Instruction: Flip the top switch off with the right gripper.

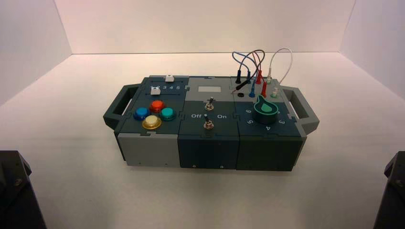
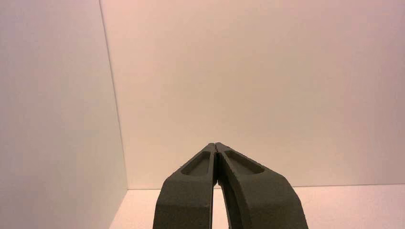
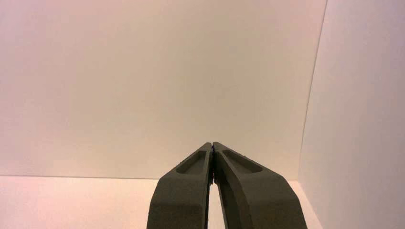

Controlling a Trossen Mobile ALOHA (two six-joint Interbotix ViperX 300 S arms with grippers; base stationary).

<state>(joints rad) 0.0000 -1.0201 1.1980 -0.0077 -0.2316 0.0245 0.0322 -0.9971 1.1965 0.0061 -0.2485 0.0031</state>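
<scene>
The top switch (image 1: 209, 104) is a tiny silver metal toggle on the dark middle panel of the box (image 1: 208, 150), just below the grey panel with the pale window (image 1: 209, 89). It has a thin lever that looks dark toward its tip, rising from a small round nut base with a metallic, slightly coppery glint. Which way it is set cannot be told from here. A second toggle switch (image 1: 208, 123) of the same kind sits nearer the robot on that panel, and both are far smaller than the red button (image 1: 157, 106), blue button (image 1: 142, 113), green button (image 1: 167, 114) and yellow button (image 1: 152, 122) to the left. To the right stands the bulky green pointed knob (image 1: 265, 111), with wires (image 1: 258, 59) looping up behind it.

The right gripper (image 3: 213, 147) is well apart from the switch, out to the right of the box, its jaws pressed together with nothing between them. The left gripper (image 2: 215, 147) is parked at the left side, jaws likewise pressed together. The box rests on a pale bench (image 1: 200, 195).
</scene>
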